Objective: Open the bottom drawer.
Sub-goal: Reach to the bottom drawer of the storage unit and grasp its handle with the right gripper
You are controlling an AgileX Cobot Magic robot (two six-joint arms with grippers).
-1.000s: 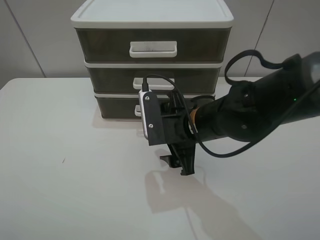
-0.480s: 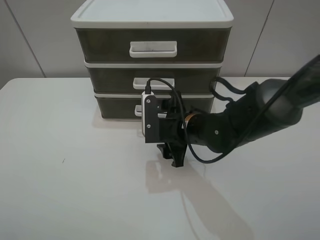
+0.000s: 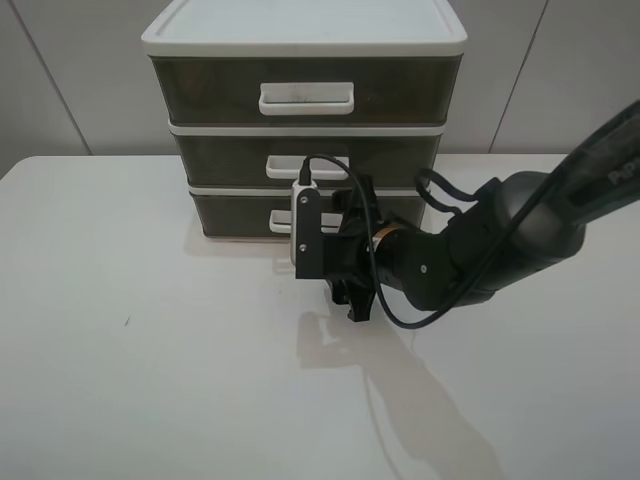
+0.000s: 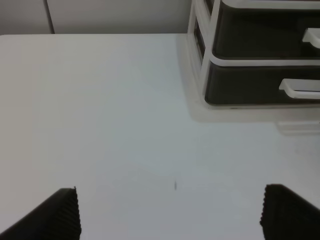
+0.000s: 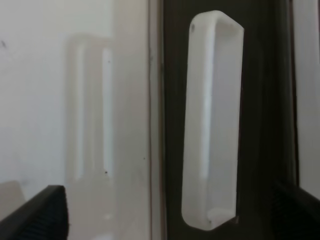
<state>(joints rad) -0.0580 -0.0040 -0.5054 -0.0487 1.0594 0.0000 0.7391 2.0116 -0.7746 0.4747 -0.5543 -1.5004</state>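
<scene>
Both jaws of the right gripper (image 5: 165,215) stood wide open, empty; the handle (image 5: 196,125) of the drawer (image 5: 260,125) lay just ahead, between them.

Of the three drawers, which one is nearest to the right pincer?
The bottom drawer, the lowest tier: its small white handle sits directly before the open right pincer.

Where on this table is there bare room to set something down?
The left half of the table, from the drawer unit to the near edge, is bare; so is the near right corner. Crowded: in front of the bottom drawer, where the right arm reaches in.
</scene>
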